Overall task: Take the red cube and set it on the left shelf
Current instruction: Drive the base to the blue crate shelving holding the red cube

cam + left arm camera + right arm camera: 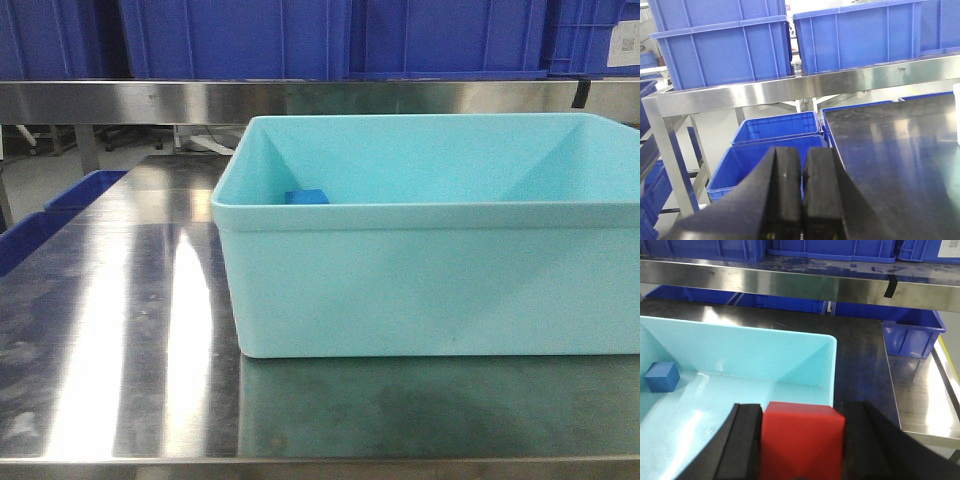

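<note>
The red cube (pixel 802 442) sits squarely between the black pads of my right gripper (pixel 801 411), which is shut on it. It hangs over the near right corner of a light teal bin (pixel 833 371). My left gripper (pixel 802 392) is seen only in the left wrist view. There the left gripper (pixel 802 153) is shut with nothing between its pads, off the left edge of the steel tabletop (pixel 890 150). Ahead of it runs the left shelf (pixel 790 89), a steel rail carrying big blue crates (pixel 725 47). Neither gripper shows in the front view.
A small blue cube (pixel 661 376) lies in the bin's far left corner, also seen as the blue cube (pixel 306 196) in the front view. Open blue crates (pixel 765 150) stand on the floor left of the table. Another blue crate (pixel 912 332) sits right of the table.
</note>
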